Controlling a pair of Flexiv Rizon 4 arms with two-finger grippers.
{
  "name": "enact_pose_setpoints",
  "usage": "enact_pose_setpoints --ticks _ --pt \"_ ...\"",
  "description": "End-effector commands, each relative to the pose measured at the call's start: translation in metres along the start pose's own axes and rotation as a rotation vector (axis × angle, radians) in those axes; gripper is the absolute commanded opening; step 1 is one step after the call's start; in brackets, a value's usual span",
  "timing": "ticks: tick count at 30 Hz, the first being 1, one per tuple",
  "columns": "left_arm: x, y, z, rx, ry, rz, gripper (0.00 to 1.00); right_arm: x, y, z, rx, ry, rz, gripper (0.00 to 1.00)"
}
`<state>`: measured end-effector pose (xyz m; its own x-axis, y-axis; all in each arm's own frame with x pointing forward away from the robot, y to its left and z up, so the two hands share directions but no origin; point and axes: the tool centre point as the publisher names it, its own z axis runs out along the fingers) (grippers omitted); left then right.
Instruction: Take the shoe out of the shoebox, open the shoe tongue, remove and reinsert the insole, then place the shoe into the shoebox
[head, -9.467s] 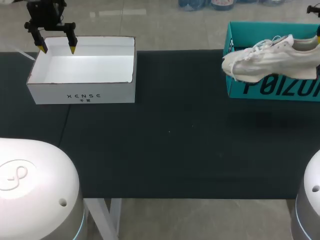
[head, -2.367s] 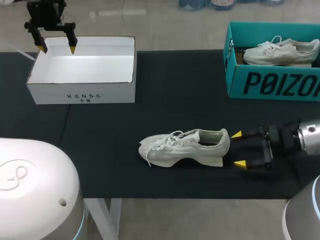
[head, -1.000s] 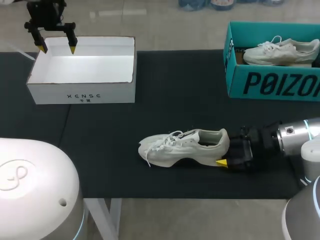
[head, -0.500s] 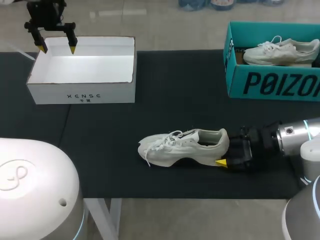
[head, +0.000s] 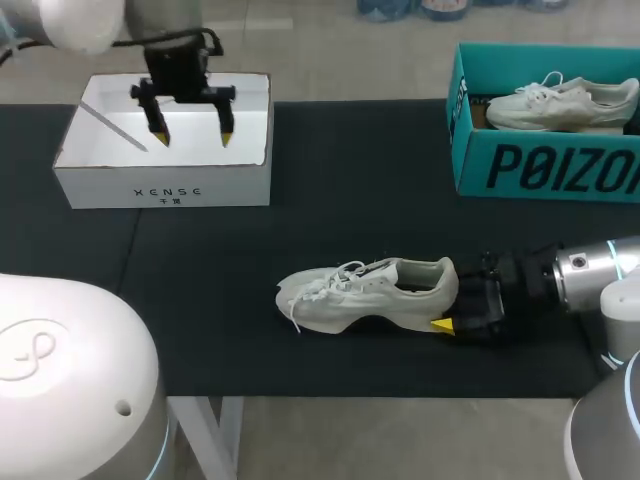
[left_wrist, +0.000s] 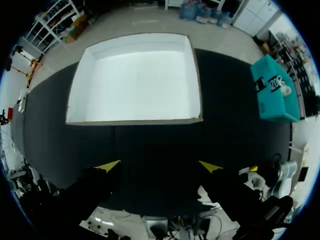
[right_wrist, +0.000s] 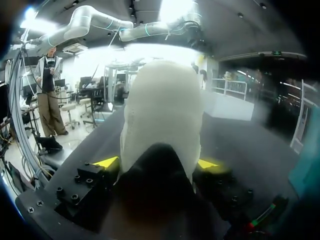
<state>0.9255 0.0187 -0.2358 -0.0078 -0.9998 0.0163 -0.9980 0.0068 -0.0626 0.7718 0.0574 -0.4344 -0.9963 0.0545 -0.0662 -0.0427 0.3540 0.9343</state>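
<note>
While the right gripper (right_wrist: 156, 163) clamps the shoe (head: 360, 293), the left gripper (head: 193, 138) (well apart) hangs open.

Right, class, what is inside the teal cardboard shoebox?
One white lace-up sneaker lies inside the teal cardboard shoebox. The floor under it is covered, so anything beneath cannot be seen.

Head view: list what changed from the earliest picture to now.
The right gripper carried the shoe from above the teal shoebox down to the table's front, let go, then clamped its heel. The left gripper shifted rightward over the white box. Both boxes and the second shoe stayed put.
</note>
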Motion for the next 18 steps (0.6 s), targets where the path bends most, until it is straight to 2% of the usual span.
enact_pose_setpoints --ticks 1,2,18 --pt "0.062 0.042 0.019 0.07 -0.006 -0.007 1.0 0.0 -0.002 0.004 0.003 -0.003 0.0 0.0" --pt "0.075 0.047 0.022 0.063 -0.005 -0.007 1.0 0.0 -0.002 0.004 0.003 -0.003 0.0 0.0" --pt "0.075 0.047 0.022 0.063 -0.005 -0.007 1.0 0.0 -0.002 0.004 0.003 -0.003 0.0 0.0"
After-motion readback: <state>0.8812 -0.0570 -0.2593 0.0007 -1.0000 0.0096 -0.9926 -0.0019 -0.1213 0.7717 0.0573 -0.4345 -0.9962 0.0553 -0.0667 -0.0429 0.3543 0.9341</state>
